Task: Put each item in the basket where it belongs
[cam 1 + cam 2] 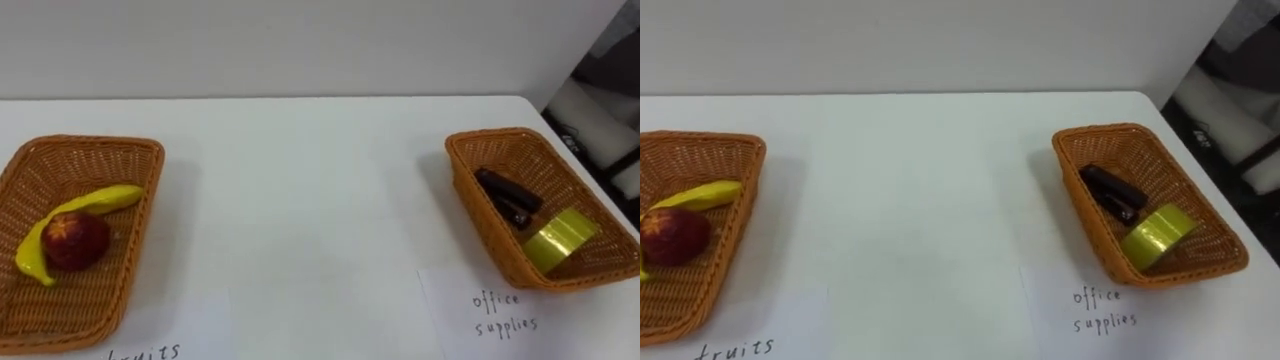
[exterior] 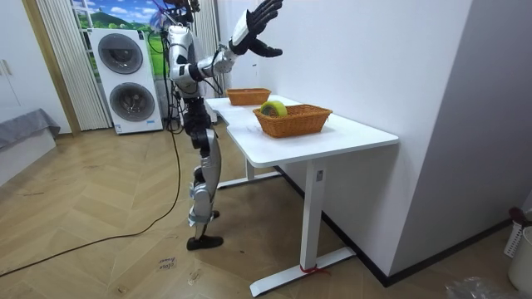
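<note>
Two wicker baskets stand on the white table [image 1: 300,200]. In the left basket [image 1: 120,160], over a paper label [image 1: 145,352] for fruits, lie a yellow banana [image 1: 100,200] and a red apple [image 1: 75,240]. The right basket [image 1: 500,145], behind a paper label [image 1: 497,312] for office supplies, holds a dark stapler-like item [image 1: 508,195] and a yellow-green tape roll [image 1: 560,238]. In the room view I stand at the table's long side with my right hand [image 2: 258,29] raised high above the table, fingers spread and empty.
A white wall runs behind the table. The table's right edge [image 1: 560,120] drops to a dark floor area with grey objects [image 1: 600,110]. In the room view, stacked washing machines [image 2: 125,79] stand behind me and wooden floor spreads around.
</note>
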